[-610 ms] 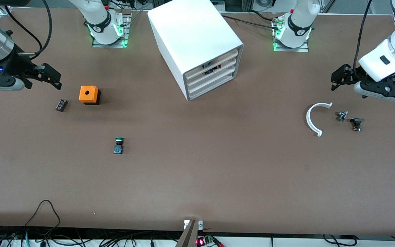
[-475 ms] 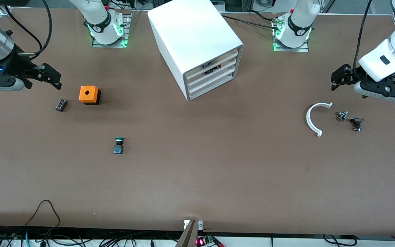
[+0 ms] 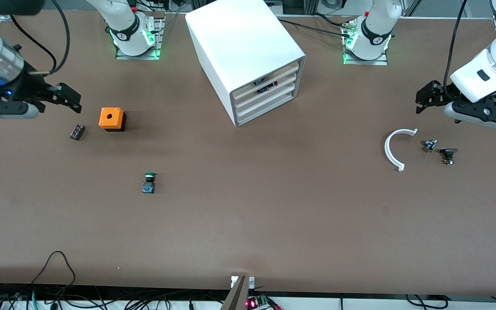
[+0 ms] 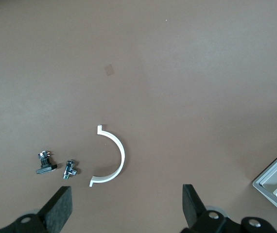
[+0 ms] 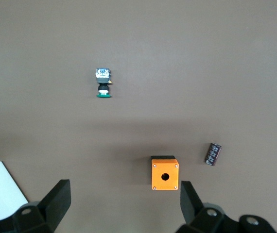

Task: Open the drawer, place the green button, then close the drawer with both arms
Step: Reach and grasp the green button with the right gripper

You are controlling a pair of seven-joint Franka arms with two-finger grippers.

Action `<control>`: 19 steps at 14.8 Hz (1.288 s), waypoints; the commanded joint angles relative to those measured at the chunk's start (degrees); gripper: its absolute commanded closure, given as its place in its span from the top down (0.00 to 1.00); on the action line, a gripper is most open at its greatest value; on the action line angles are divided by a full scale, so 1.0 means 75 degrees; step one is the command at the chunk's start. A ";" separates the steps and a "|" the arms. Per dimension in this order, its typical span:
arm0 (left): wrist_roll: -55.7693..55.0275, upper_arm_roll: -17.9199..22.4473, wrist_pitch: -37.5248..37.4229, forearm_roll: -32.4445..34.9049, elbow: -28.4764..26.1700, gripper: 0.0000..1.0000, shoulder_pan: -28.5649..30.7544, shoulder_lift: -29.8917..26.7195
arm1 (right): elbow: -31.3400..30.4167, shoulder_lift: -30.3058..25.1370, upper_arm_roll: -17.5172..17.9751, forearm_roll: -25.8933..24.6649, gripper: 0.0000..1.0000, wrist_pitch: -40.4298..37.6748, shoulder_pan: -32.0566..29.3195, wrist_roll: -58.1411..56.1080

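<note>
My right gripper (image 3: pixel 70 100) hangs over the worktop (image 3: pixel 248 224) at the right arm's end, jaws spread and holding nothing. From it, the orange box (image 3: pixel 112 119) sits at about 4 o'clock in the front view, with a small black part (image 3: pixel 76 131) beside the box. The button (image 3: pixel 148 182) lies on its side nearer the front camera, at 5 o'clock from the box. The cabinet (image 3: pixel 248 56) has its lowest drawer (image 3: pixel 265 107) shut. My left gripper (image 3: pixel 424 98) waits over the white arc (image 3: pixel 395 148), jaws apart and bare.
</note>
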 commanded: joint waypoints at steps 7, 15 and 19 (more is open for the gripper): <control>0.0105 0.0017 -0.1909 -0.1078 0.0083 1.00 -0.0052 0.0115 | 0.0046 0.1679 0.0068 0.0400 1.00 0.1420 0.0411 -0.0108; 0.0187 0.0017 -0.3423 -0.3748 0.0072 1.00 -0.0029 0.1109 | 0.0070 0.3706 0.0057 0.0365 1.00 0.3788 0.0669 -0.0049; 0.0607 0.0017 -0.3307 -0.5283 -0.0010 1.00 -0.0087 0.1929 | 0.0128 0.4632 0.0045 0.0260 1.00 0.4878 0.0728 -0.0189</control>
